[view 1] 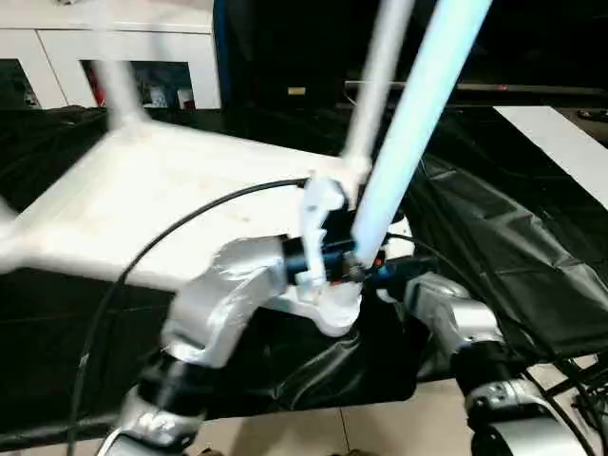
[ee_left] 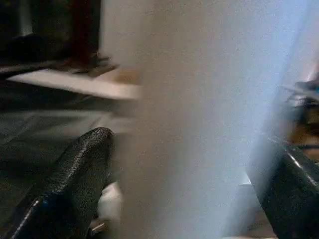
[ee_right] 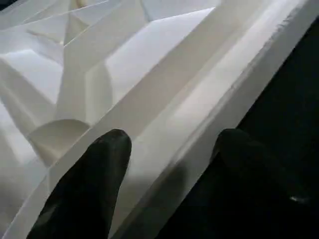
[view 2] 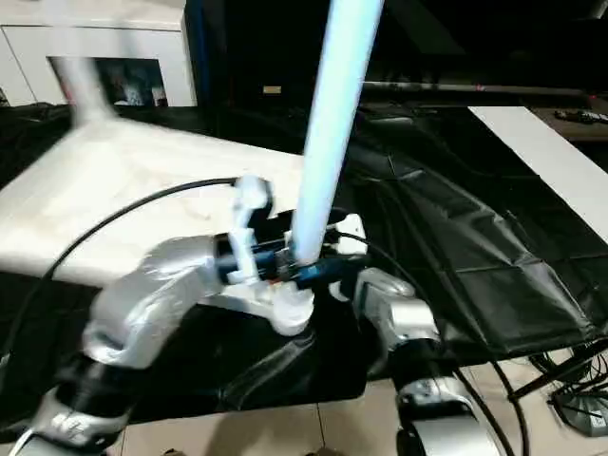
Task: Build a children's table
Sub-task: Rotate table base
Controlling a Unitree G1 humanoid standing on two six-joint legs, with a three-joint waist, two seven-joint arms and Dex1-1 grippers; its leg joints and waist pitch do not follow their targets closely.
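Fingers (ee_left: 75,179) of left gripper (ee_left: 189,184) spread wide, one to each side of a pale upright leg (ee_left: 199,119), tube between them; contact with either finger impossible to tell. Fingers (ee_right: 94,174) of right gripper (ee_right: 169,174) parted across the raised rim of the tabletop (ee_right: 149,64), one inside over the ribbed underside, one outside over black cloth; whether pressed on the rim, unclear. From the head views: left gripper (view 1: 328,252) at the near corner of the upturned tabletop (view 1: 161,199), close against the base of the leg (view 1: 408,123), which rises steeply and leans a little. Right gripper (view 2: 328,271) just beside that same corner, reaching in from the other side. Second leg (view 1: 375,85) standing behind the first; third leg (view 1: 119,85) blurred at a far corner. Black cable (view 1: 161,237) arching over the silver left forearm (view 1: 223,304).

No brand, label or legible writing anywhere. Work table (view 1: 513,247) draped in crumpled black cloth, tabletop lying underside up on it. Pale tiled floor (view 1: 380,427) below the near edge, loose cables (view 2: 570,380) on the floor to the right. White cabinet (view 1: 104,47) with glazed doors against the far wall; white board (view 2: 560,161) lying on the cloth at the right.
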